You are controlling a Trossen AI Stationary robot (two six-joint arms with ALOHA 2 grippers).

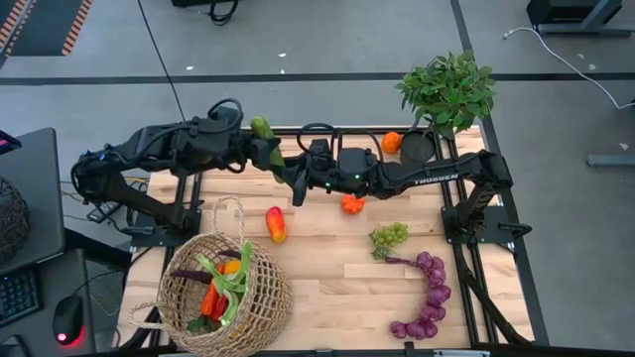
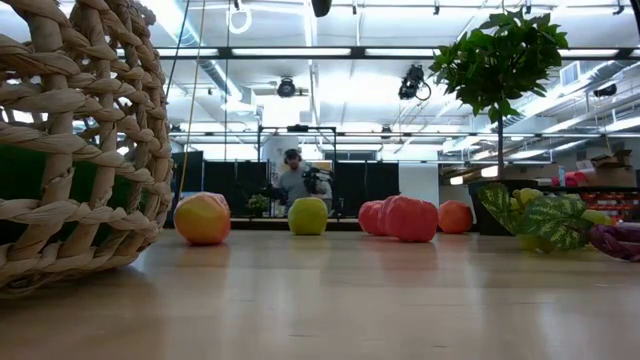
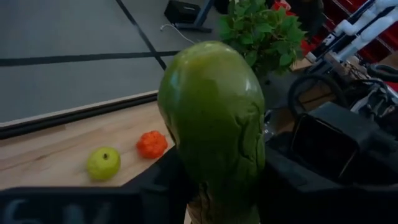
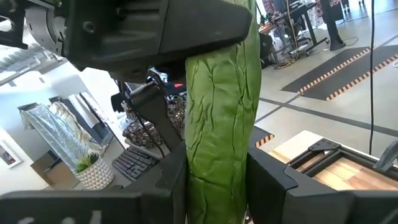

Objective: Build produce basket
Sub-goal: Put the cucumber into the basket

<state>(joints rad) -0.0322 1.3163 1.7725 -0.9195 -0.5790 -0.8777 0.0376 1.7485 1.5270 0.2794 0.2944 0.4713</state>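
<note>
Your green cucumber [image 1: 264, 132] is up in the air over the far edge of the surface [image 1: 327, 278], gripped from both ends. The left gripper [image 1: 260, 147] reaches in from the left with its arm stretched nearly level, its jaws pinching one end of the cucumber. The right gripper [image 1: 288, 183] comes across from the right, arm extended high along the far side, its jaws also pinching the cucumber. You have the basket [image 1: 260, 297] lying at the near left corner with produce inside. Green grapes [image 1: 389, 236], a string of purple onions [image 1: 429, 297] and a peach-coloured fruit [image 1: 276, 224] rest on the surface.
</note>
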